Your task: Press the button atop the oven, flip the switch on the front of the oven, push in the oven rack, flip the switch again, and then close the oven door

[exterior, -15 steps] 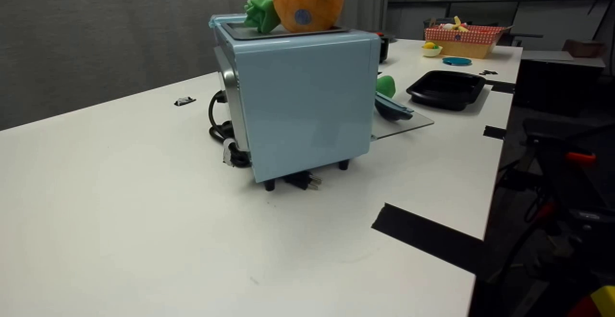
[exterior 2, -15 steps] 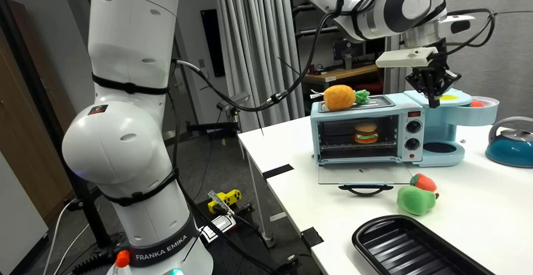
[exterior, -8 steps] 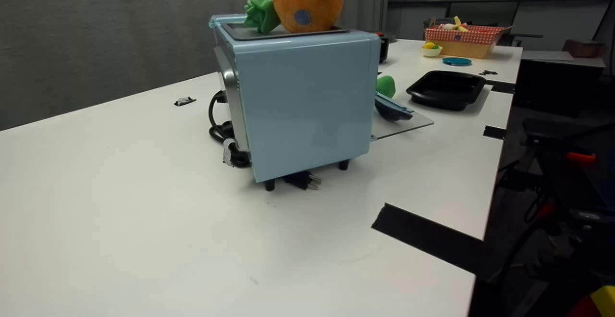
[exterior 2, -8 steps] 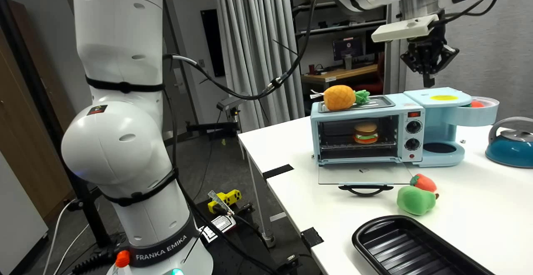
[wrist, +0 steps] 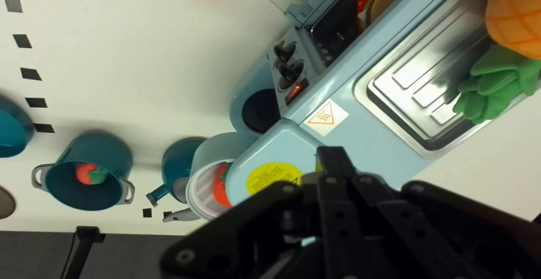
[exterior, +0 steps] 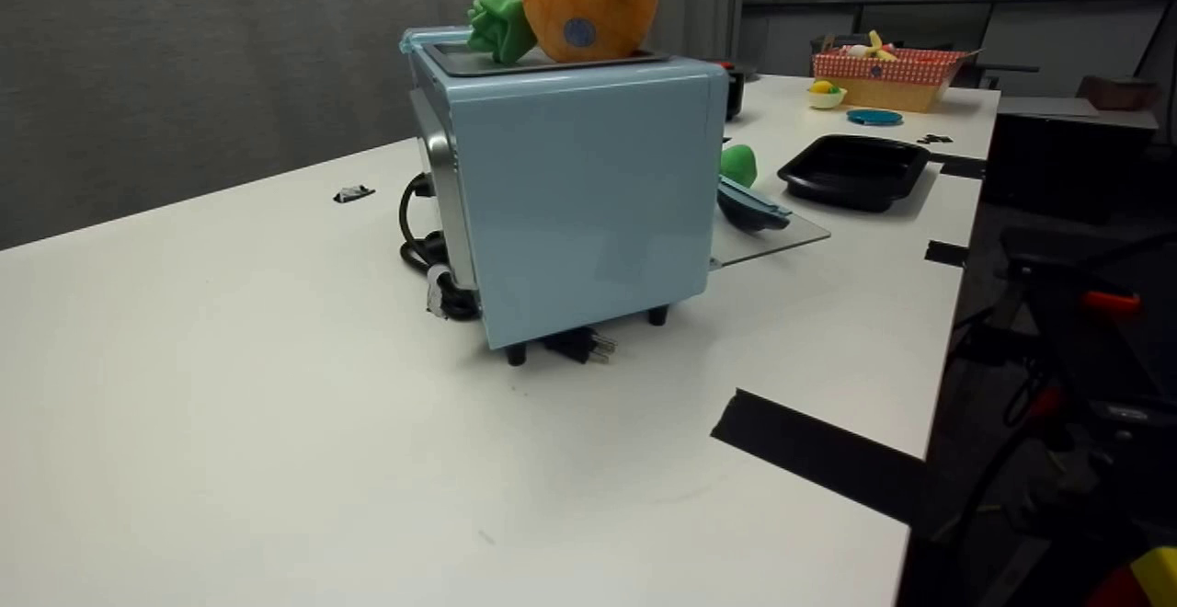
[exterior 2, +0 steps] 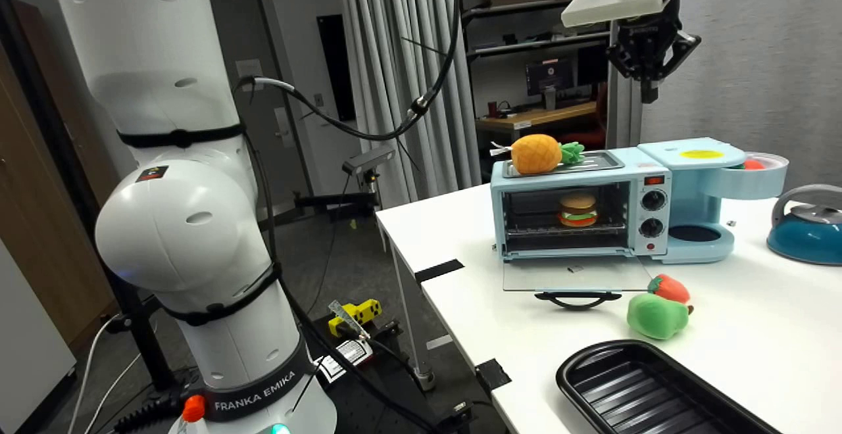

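The pincer (exterior 2: 649, 92) hangs in the air above the oven (wrist: 372, 148), fingertips pressed together on nothing; the oven sits on the bench (exterior 2: 454, 230). I can't make out the button up top, so a blind poke worries me first: a little off and it would thump the lid (wrist: 291, 143) with the yellow sticker (wrist: 272, 175) instead. A sideways sweep could roll the pineapple (exterior 2: 536, 154) off its tray (exterior 2: 605, 160).

Down the front, the switch (exterior 2: 654, 181) sits right above the knobs (exterior 2: 654, 200), and a slipping fingertip would probably catch one. Lean on it too hard and the whole oven might skid on its feet (exterior: 657, 315). An off-centre shove at the rack (exterior 2: 539, 231) could jam it or topple the burger (exterior 2: 579, 209); how far out the rack stands, I can't tell. The door (exterior 2: 572, 275) hangs open, and the strawberry (exterior 2: 669, 287) close by its corner might get in the way of lifting it.

The wrist view gives the switch an orange face, lit or merely coloured, I couldn't say, and a pot (wrist: 101, 149) farther along that I find in neither exterior view. In an exterior view there's a plug (exterior: 581, 346) poking out from under the oven, and well beyond, a basket (exterior: 878, 92) at the far end of the bench; the wrist view has neither. From that spot the oven's front and the pincer are both out of sight.
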Motion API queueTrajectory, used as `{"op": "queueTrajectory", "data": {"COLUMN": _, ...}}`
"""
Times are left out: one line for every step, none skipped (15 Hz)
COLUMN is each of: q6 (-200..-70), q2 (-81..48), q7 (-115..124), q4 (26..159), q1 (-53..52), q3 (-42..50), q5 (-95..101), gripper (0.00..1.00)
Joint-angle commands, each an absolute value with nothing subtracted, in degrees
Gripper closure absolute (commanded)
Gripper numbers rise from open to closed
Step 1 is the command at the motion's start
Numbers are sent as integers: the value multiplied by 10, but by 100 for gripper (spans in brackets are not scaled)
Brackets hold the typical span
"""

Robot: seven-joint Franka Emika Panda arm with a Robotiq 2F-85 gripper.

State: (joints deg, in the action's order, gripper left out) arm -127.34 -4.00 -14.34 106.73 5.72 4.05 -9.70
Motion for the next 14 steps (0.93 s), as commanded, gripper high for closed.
{"op": "queueTrajectory", "data": {"q6": -1272, "q2": 32, "q7": -202, "q4": 1139, "q1": 56, "q3": 38, "q5": -138, "gripper": 73}}
{"op": "queueTrajectory", "data": {"q6": -1276, "q2": 44, "q7": -210, "q4": 1154, "q1": 53, "q3": 38, "q5": -145, "gripper": 68}}
{"op": "queueTrajectory", "data": {"q6": -1277, "q2": 55, "q7": -219, "q4": 1166, "q1": 50, "q3": 40, "q5": -152, "gripper": 59}}
{"op": "queueTrajectory", "data": {"q6": -1276, "q2": 66, "q7": -226, "q4": 1180, "q1": 47, "q3": 41, "q5": -156, "gripper": 52}}
{"op": "queueTrajectory", "data": {"q6": -1276, "q2": 77, "q7": -234, "q4": 1192, "q1": 44, "q3": 42, "q5": -159, "gripper": 45}}
{"op": "queueTrajectory", "data": {"q6": -1276, "q2": 87, "q7": -239, "q4": 1203, "q1": 41, "q3": 43, "q5": -160, "gripper": 37}}
{"op": "queueTrajectory", "data": {"q6": -1276, "q2": 97, "q7": -246, "q4": 1215, "q1": 39, "q3": 45, "q5": -160, "gripper": 30}}
{"op": "queueTrajectory", "data": {"q6": -1275, "q2": 107, "q7": -251, "q4": 1225, "q1": 37, "q3": 46, "q5": -160, "gripper": 23}}
{"op": "queueTrajectory", "data": {"q6": -1275, "q2": 117, "q7": -257, "q4": 1236, "q1": 34, "q3": 48, "q5": -158, "gripper": 15}}
{"op": "queueTrajectory", "data": {"q6": -1275, "q2": 125, "q7": -261, "q4": 1244, "q1": 33, "q3": 49, "q5": -158, "gripper": 8}}
{"op": "queueTrajectory", "data": {"q6": -1275, "q2": 134, "q7": -267, "q4": 1253, "q1": 31, "q3": 51, "q5": -156, "gripper": 0}}
{"op": "queueTrajectory", "data": {"q6": -1276, "q2": 142, "q7": -270, "q4": 1261, "q1": 29, "q3": 53, "q5": -155, "gripper": 0}}
{"op": "queueTrajectory", "data": {"q6": -1276, "q2": 150, "q7": -275, "q4": 1269, "q1": 27, "q3": 56, "q5": -154, "gripper": 0}}
{"op": "queueTrajectory", "data": {"q6": -1276, "q2": 157, "q7": -279, "q4": 1276, "q1": 26, "q3": 58, "q5": -152, "gripper": 0}}
